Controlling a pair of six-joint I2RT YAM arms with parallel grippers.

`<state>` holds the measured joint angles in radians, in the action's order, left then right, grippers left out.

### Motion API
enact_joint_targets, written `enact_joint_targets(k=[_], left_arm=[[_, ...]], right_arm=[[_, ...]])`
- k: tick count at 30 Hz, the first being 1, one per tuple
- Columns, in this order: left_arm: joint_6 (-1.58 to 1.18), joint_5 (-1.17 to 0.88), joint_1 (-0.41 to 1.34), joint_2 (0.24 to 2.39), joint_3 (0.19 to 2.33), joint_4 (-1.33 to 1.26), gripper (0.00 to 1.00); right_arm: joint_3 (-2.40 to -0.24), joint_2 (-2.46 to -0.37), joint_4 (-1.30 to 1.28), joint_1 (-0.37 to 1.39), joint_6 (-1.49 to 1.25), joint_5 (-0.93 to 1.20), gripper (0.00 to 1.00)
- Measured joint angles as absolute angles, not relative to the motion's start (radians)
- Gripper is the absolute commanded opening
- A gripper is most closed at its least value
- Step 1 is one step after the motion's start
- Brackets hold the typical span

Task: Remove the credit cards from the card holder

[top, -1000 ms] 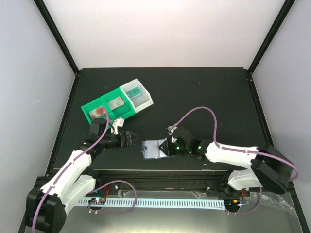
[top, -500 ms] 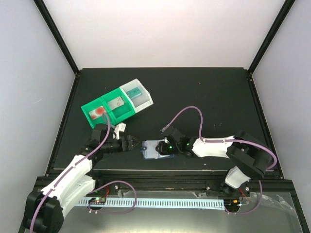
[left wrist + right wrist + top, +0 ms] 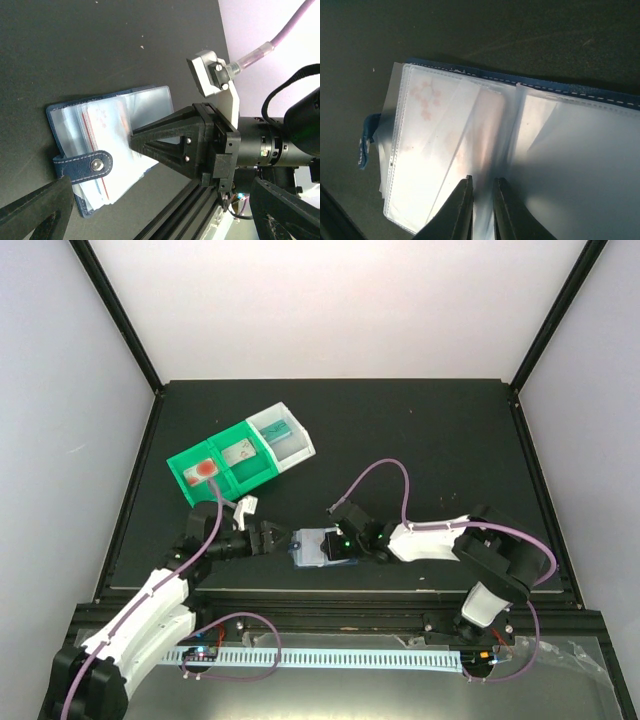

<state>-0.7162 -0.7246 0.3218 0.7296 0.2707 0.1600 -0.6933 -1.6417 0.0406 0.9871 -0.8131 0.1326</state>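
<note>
My right pincer (image 3: 482, 180) is closing on a clear leaf of the card holder (image 3: 314, 548), which lies open on the table (image 3: 430, 440) at 6 o'clock. The left pincer (image 3: 279, 538) gapes at its 9 o'clock. Pulling once it grips may drag the unpinned holder, credit cards (image 3: 440, 145) and all.

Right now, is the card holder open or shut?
Open: the card holder lies spread flat, snap tab unfastened, pinkish card inside.

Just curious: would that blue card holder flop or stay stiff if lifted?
Probably floppy: the card holder has clear sleeves that bow and fan apart. Likely light, being thin plastic. It may slide on the smooth table when pushed.
</note>
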Motion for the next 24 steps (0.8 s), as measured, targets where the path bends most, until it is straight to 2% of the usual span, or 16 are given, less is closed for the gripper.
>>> enact_joint_targets(k=[7, 15, 24], left_arm=[[-0.781, -0.726, 0.337, 0.658, 0.223, 0.139, 0.99], [-0.844, -0.726, 0.380, 0.672, 0.221, 0.047, 0.99], [-0.868, -0.710, 0.442, 0.808, 0.221, -0.039, 0.99]], right_arm=[[-0.653, -1.638, 0.103, 0.987, -0.834, 0.126, 0.04], [-0.575, -1.630, 0.245, 0.987, -0.875, 0.155, 0.03], [-0.538, -1.638, 0.330, 0.987, -0.904, 0.200, 0.03]])
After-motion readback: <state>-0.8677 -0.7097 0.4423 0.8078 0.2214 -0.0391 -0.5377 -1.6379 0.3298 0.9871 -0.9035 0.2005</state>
